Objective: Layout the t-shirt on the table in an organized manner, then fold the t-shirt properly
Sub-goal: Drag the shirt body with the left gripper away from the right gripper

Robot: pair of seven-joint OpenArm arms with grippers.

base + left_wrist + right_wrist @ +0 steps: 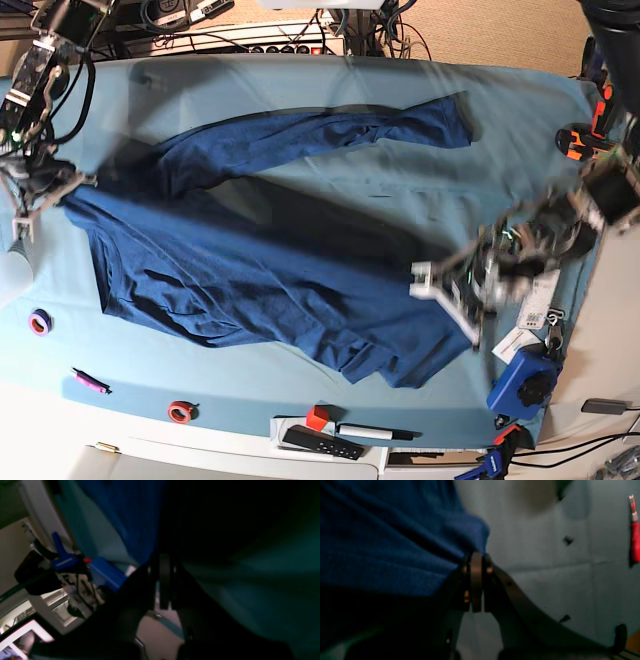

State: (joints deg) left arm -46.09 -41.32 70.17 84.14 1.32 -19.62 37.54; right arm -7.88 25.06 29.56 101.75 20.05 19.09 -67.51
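right end effector (477, 555) clamps t-shirt (260, 270) | left end effector (163, 557) closed (seemingly on cloth)

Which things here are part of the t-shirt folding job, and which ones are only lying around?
Part of the job:
- t-shirt
- table
- left gripper, shut on the t-shirt
- right gripper, shut on the t-shirt

Only lying around:
- purple tape ring
- red tape ring
- pink pen
- black remote

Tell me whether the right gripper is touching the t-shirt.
Touching. In the right wrist view, the right gripper has its jaws shut on a bunched edge of the t-shirt, and the blue fabric runs straight into the closed tips.
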